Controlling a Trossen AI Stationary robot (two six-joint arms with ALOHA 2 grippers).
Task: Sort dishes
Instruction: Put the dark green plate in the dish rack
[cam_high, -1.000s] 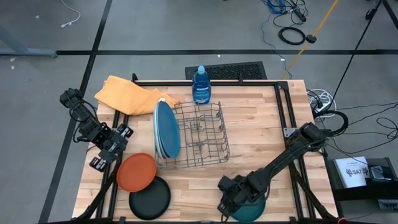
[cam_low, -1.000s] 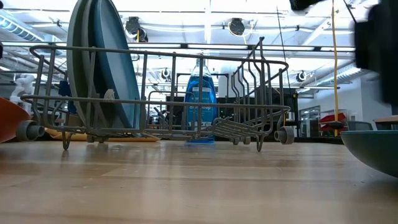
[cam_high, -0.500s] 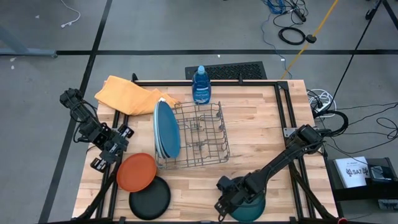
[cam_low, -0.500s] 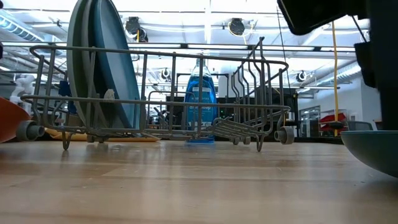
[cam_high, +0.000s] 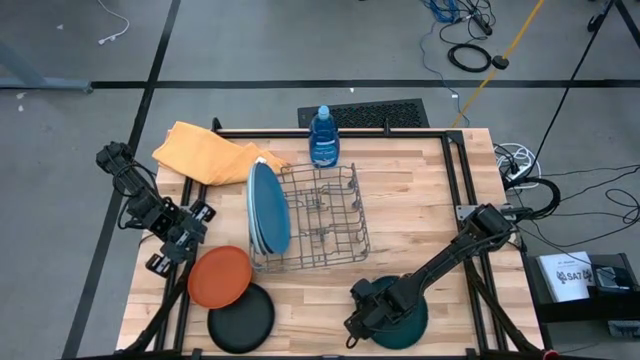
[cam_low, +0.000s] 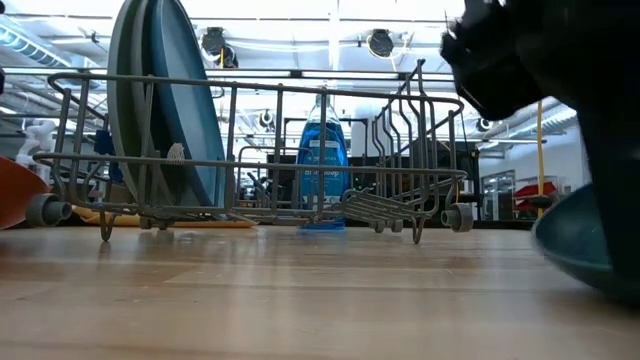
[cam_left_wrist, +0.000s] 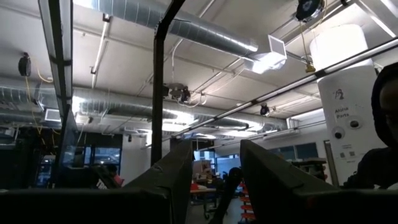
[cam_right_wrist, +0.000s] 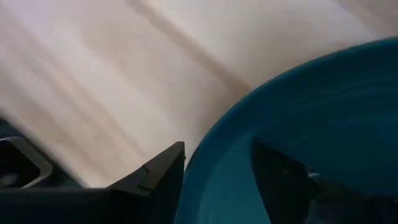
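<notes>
A pale wooden table (cam_high: 420, 225) carried a wire rack (cam_high: 320, 225) near its middle. An orange cloth (cam_high: 205, 152) and a blue bottle (cam_high: 323, 135) sat along the far edge. Orange plate (cam_high: 220, 277) and black plate (cam_high: 242, 318) lay apparently overlapping at the near left; a dark teal plate (cam_high: 410, 325) sat near right.

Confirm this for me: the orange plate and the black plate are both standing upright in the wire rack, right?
Not right. In the high view, the orange plate and black plate lie flat on the table, beside the wire rack, not in it.
</notes>
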